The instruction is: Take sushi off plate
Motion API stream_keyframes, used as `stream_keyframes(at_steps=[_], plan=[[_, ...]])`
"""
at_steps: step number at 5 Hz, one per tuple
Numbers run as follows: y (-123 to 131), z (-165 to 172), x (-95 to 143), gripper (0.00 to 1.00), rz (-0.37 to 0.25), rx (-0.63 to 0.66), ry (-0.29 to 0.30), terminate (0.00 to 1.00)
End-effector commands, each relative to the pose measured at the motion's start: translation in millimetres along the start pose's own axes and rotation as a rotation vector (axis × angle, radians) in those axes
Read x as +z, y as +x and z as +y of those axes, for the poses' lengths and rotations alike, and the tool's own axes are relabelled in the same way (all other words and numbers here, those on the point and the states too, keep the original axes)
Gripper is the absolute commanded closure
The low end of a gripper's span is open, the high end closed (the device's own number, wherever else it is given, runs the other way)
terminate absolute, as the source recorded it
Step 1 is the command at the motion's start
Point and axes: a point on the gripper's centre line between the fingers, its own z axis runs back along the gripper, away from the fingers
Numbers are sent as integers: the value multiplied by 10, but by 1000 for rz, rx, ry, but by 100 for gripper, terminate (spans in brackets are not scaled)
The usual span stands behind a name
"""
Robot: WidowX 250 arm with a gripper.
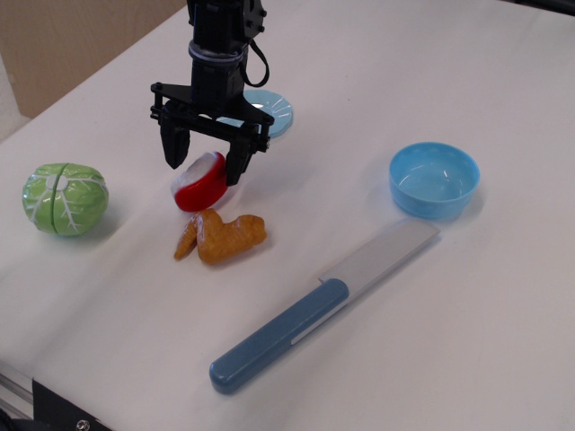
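The sushi (199,182), a red half with a white half, lies on the white table just behind the chicken wing. My gripper (205,160) stands over it with its jaws spread to either side of the piece and a gap showing at the left finger only, so it looks open. The light blue plate (274,109) sits behind and to the right of the gripper, partly hidden by it, with nothing showing on it.
An orange-brown chicken wing (223,236) lies right in front of the sushi. A green cabbage (65,198) is at the left. A deeper light blue bowl (433,180) is at the right. A blue-handled knife (314,310) lies diagonally in front.
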Motion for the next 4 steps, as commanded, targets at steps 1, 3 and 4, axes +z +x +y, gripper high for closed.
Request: stream_keyframes(at_steps=[1, 3, 4], plan=[[38, 15, 227, 0, -42, 36, 4, 0], [-8, -38, 655, 0, -129, 87, -57, 0], [-8, -38, 655, 0, -129, 87, -57, 0]])
